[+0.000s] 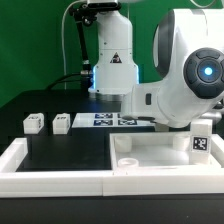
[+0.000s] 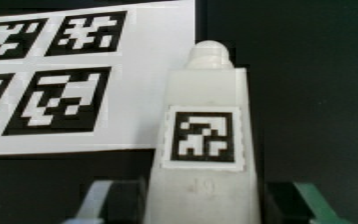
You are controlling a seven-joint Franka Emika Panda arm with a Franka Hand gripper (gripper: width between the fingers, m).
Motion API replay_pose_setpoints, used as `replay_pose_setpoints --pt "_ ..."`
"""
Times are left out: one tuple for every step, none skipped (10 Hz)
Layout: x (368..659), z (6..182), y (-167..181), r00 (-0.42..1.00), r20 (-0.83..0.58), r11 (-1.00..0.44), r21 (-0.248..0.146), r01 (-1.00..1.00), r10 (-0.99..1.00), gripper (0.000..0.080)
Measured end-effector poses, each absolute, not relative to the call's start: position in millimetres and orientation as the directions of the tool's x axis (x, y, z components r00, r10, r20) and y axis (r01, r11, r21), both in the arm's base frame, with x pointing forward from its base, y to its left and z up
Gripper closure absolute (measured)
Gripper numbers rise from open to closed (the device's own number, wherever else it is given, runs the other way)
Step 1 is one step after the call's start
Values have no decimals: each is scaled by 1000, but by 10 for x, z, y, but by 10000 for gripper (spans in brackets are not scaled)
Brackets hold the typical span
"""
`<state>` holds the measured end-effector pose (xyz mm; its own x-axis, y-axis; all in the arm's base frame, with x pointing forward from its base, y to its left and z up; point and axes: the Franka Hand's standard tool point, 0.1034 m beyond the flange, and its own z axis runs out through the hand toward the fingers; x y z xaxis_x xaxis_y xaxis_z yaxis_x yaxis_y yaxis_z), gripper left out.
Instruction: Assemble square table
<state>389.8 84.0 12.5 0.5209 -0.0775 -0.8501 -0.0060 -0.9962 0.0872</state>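
Note:
In the wrist view my gripper (image 2: 206,205) is shut on a white table leg (image 2: 202,100). The leg carries a black-and-white tag and its tapered end points away from the jaws, over the black table. One finger (image 2: 105,200) shows on each side of the leg. In the exterior view the arm's bulk hides the gripper and this leg. The square tabletop slab (image 1: 150,152) lies at the front on the exterior view's right, with a tag (image 1: 199,143) at its right. Two table legs lie end-on at the left.
The marker board (image 1: 115,120) lies behind the slab; it also shows in the wrist view (image 2: 60,75) beside the held leg. A long white rail (image 1: 60,170) borders the black surface at the front. The robot's base (image 1: 110,60) stands at the back.

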Motion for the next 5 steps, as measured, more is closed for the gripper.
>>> replay_pose_setpoints --pt "3904 145 820 519 -852 -997 80 -6 -71 503" --pt "3937 216 774 522 -850 -998 68 -13 -65 503" --pt "3967 356 734 517 -853 -998 59 -25 -64 502" --pt "4001 565 666 508 -860 -998 38 -39 -53 502" --pt "4026 734 598 495 -867 -998 32 -58 -57 502"
